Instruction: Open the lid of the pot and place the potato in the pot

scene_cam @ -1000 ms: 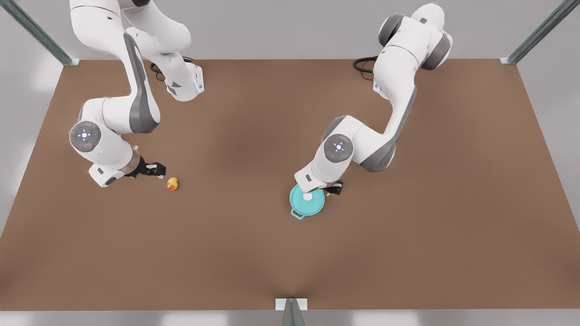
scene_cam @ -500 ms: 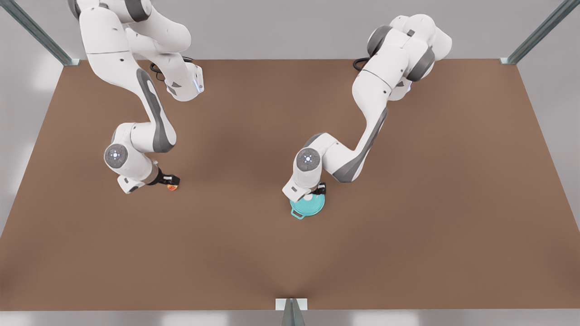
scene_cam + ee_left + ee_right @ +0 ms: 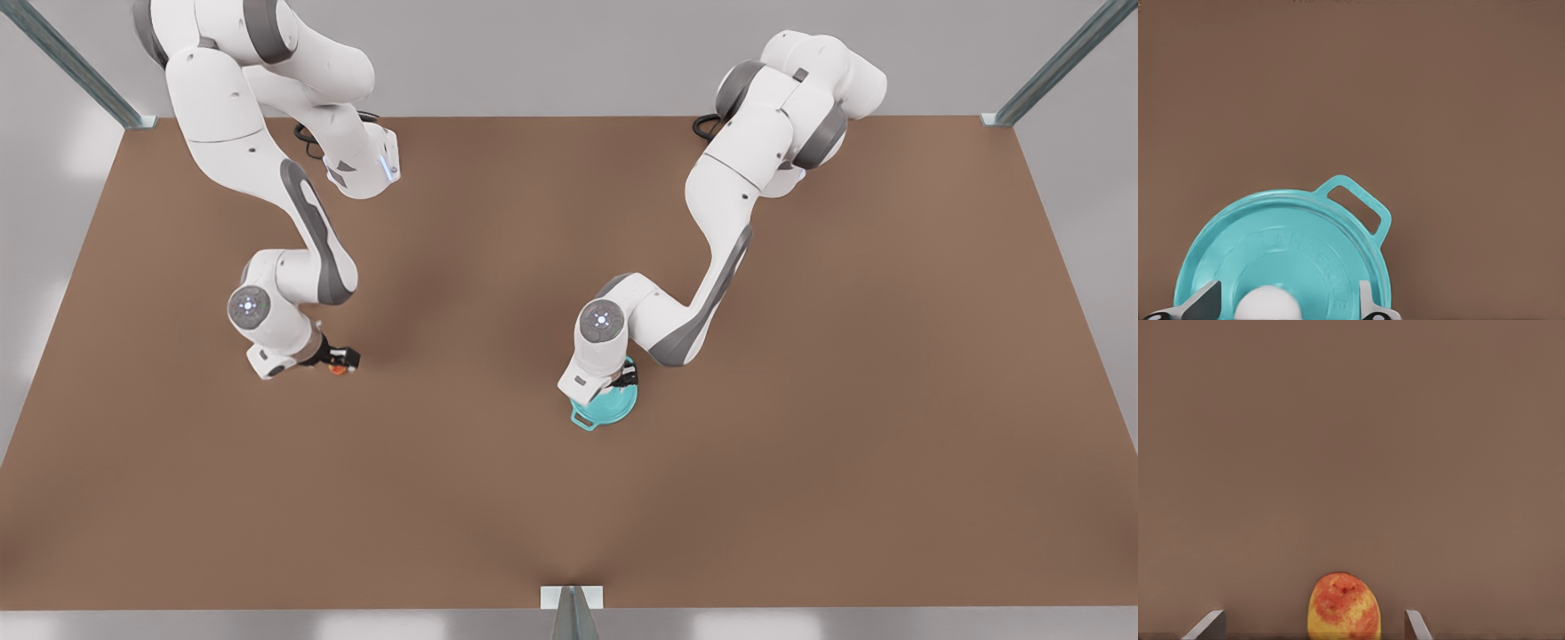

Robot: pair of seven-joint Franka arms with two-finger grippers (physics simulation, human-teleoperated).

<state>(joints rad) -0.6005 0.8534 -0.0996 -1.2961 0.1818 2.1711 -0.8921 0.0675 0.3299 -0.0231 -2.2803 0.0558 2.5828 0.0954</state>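
The pot lid (image 3: 1281, 263) sits flat on the pot (image 3: 605, 407), closing it, so the pot cannot take anything in until the lid comes off. Its white knob (image 3: 1268, 305) stands at the centre, and the left gripper (image 3: 1286, 303) is placed right over it, one finger (image 3: 1205, 303) on each side with a gap between each finger and the knob. That spread, centred stance reads as a lineup for pinching the knob and lifting straight up. One loop handle (image 3: 1355, 207) of the pot juts out beyond the lid rim; in the front view this handle (image 3: 582, 420) points toward the front view's lower left. The lid itself is round, so it has no long axis to speak of, and its face points upward.

Well away from the pot, toward the front view's left, the potato (image 3: 1343, 605) lies on the brown table (image 3: 800, 444). The right gripper (image 3: 1315, 623) straddles it, fingers (image 3: 1206, 625) apart and clear of its sides, so the jaws look set to close across its narrower width. In the right wrist view the potato is a little longer than wide, and its long axis runs crosswise to the line between the two fingers, which suits that grasp. In the front view the potato (image 3: 337, 369) peeks out as an orange speck under the gripper tips.

Judging from this, both arms are poised at the grasp stage: neither thing is held yet, the lid comes first.
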